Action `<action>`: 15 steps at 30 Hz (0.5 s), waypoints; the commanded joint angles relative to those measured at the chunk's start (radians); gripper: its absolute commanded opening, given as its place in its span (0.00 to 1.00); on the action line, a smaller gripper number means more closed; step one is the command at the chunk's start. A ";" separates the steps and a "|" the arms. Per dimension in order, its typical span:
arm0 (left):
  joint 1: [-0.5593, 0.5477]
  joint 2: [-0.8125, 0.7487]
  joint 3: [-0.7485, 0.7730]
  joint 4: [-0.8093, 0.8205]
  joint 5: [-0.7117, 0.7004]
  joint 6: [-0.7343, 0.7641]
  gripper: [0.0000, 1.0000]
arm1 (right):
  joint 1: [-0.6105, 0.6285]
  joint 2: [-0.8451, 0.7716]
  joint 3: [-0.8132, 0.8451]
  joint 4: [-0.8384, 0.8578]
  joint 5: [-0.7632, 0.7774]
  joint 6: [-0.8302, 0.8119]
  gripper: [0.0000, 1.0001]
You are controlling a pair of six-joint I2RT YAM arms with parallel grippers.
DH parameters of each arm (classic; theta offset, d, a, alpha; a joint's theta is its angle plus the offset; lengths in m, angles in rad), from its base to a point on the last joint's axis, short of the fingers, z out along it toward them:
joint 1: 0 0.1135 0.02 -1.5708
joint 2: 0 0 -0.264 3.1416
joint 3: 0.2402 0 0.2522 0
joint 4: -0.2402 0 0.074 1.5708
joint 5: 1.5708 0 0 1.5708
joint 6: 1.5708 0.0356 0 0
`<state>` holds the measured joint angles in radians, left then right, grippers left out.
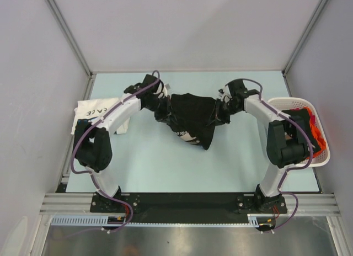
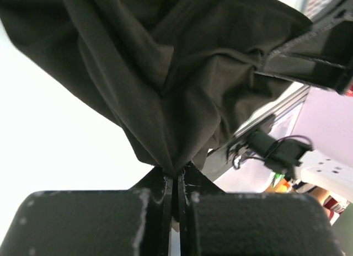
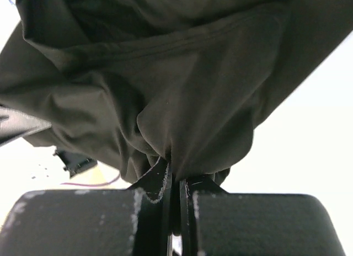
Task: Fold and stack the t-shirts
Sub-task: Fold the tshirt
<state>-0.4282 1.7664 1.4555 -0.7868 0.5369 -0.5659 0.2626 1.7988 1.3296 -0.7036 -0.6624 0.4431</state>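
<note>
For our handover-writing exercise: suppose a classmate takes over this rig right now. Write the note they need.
Left gripper: shut on one end of the black shirt.
Right gripper: shut on its other end; the shirt sags bunched between them over the table.
White shirt: flat on the table's left side, seemingly folded already.
Basket, right side: holds orange and dark shirts.
Left to do: spread, fold and stack the black shirt, then the basket's.
</note>
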 commanded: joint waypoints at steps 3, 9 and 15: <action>0.008 0.082 0.195 -0.015 -0.012 -0.023 0.00 | -0.054 0.045 0.164 -0.005 0.035 0.000 0.00; 0.034 0.232 0.337 -0.032 -0.011 -0.015 0.00 | -0.074 0.224 0.353 0.006 0.038 0.002 0.01; 0.086 0.363 0.466 -0.055 0.005 -0.019 0.00 | -0.079 0.418 0.542 -0.014 0.036 0.003 0.02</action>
<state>-0.3862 2.0834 1.8103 -0.8188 0.5274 -0.5762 0.1867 2.1422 1.7546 -0.7105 -0.6323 0.4438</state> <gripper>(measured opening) 0.015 0.031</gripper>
